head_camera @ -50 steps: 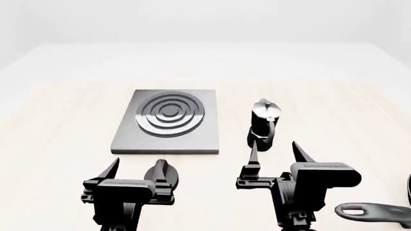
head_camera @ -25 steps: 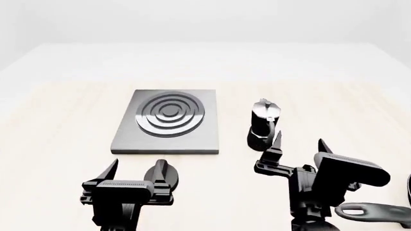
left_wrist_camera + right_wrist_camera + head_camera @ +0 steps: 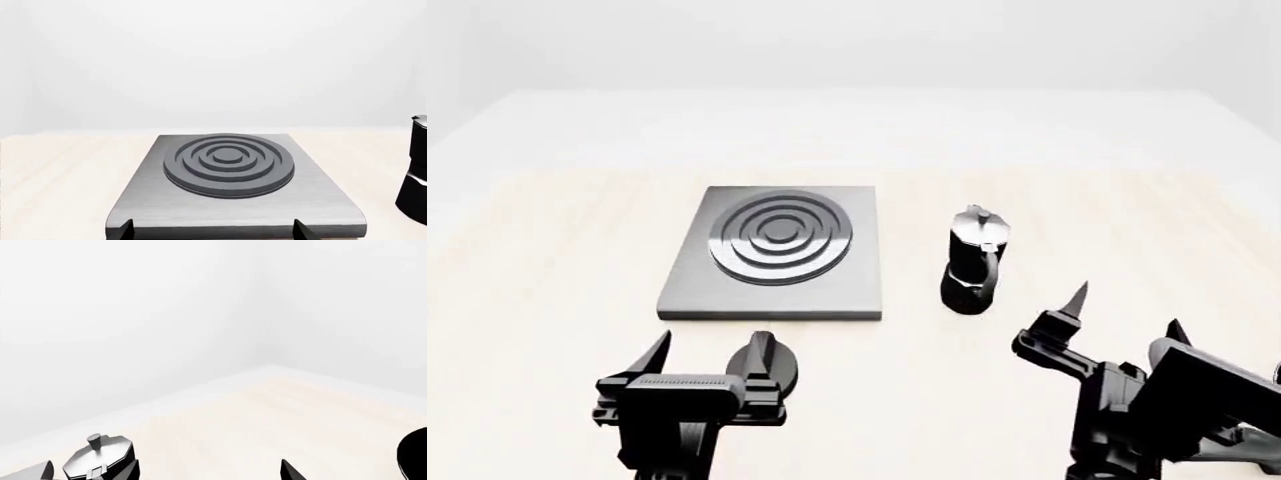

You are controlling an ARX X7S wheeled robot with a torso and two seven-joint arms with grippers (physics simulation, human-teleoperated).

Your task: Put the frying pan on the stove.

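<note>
Nothing is placed yet: the stove [image 3: 777, 262], centre-left of the head view, sits bare; the frying pan [image 3: 415, 455] remains ungrasped. Left gripper [image 3: 702, 354] and right gripper [image 3: 1126, 314] both gape wide, empty.

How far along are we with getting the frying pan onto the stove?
Done: nothing yet. The stove has bare rings.
In hand: the right gripper hangs with jaws open and empty. The black edge in its wrist view is probably the frying pan. The left gripper is open and empty.
Left: grasp the pan, carry it past the moka pot and set it on the rings.
</note>
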